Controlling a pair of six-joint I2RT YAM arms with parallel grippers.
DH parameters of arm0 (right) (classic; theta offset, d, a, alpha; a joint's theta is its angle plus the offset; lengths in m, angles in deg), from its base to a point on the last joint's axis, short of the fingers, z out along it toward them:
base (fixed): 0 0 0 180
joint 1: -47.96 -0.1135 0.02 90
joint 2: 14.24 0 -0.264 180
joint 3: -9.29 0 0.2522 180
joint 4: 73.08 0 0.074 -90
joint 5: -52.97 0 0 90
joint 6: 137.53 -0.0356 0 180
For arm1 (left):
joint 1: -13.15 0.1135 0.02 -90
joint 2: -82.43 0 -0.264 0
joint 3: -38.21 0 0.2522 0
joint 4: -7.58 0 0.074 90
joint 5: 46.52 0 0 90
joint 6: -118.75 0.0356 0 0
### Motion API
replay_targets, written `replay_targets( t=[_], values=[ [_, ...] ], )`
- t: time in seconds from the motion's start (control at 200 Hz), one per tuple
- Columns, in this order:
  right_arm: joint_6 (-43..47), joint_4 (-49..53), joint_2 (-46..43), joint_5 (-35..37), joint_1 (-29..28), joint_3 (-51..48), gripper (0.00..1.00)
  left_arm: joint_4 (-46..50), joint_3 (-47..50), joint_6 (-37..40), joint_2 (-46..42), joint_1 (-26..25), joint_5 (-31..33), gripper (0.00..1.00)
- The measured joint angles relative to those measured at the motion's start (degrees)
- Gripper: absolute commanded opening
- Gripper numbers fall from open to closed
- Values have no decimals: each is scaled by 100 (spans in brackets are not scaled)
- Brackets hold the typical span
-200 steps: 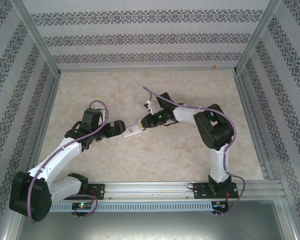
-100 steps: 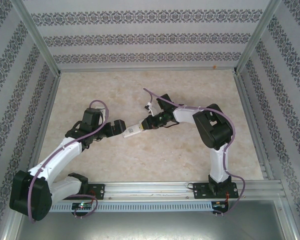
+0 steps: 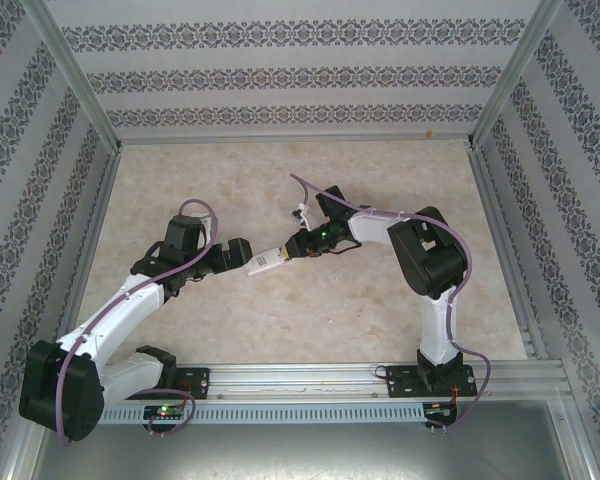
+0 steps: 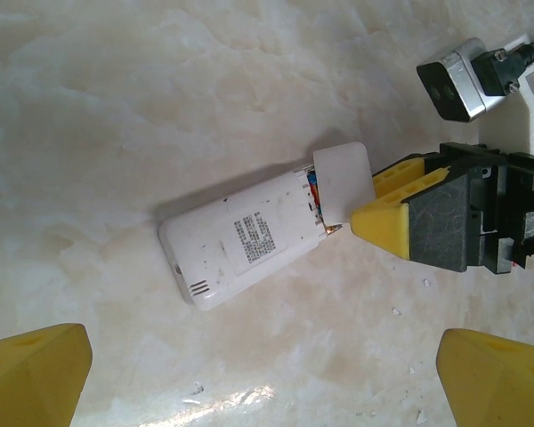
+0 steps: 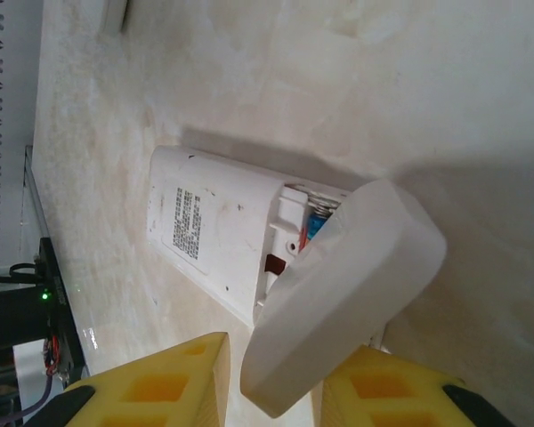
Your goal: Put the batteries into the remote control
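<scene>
The batteries (image 5: 315,227): just a blue & red-orange sliver shows, inside the uncovered compartment of the remote control (image 4: 205,267); can't tell how many are in. The remote is white and lies back-up on the counter (image 3: 380,170), printed label (image 4: 249,238) facing up. Its long axis runs approx 8 to 2 o'clock in the top & left-wrist views. In the top view it sits a bit left of counter centre, between the two hands. The battery cover (image 4: 343,176), white w/ a rounded end, is off its seat. It lies skewed across the remote's 2 o'clock end, overlapping the compartment & partly hanging past the body.

The right hand (image 5: 276,387) is at that same end. Its yellow fingers (image 5: 160,387) straddle the cover's free end, jaws partly apart. One finger looks to be against the cover and the other has a thin gap beside it, so the hold looks loose, not clamped. In the left-wrist view one yellow fingertip is at the cover's lower right corner, apart from the remote's body.

The left hand (image 4: 265,378) hovers over the remote, jaws spread wide, nothing between them. Its fingertips (image 4: 31,374) sit at 7 & 5 o'clock of that frame, apart from the remote. In the top view it's just beside the remote's 8 o'clock end.

Around: small white crumbs (image 4: 396,311) on the counter at approx 4 o'clock of the remote, patterned walls (image 3: 280,80) on 3 sides, a metal rail (image 3: 310,378) along the near edge at 6 o'clock.
</scene>
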Motion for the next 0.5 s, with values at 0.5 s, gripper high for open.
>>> replay_targets(
  t=[0.5],
  values=[
    [457,1043,-197,688,232,240,55,203,-46,-39,254,0,131,94]
  ],
)
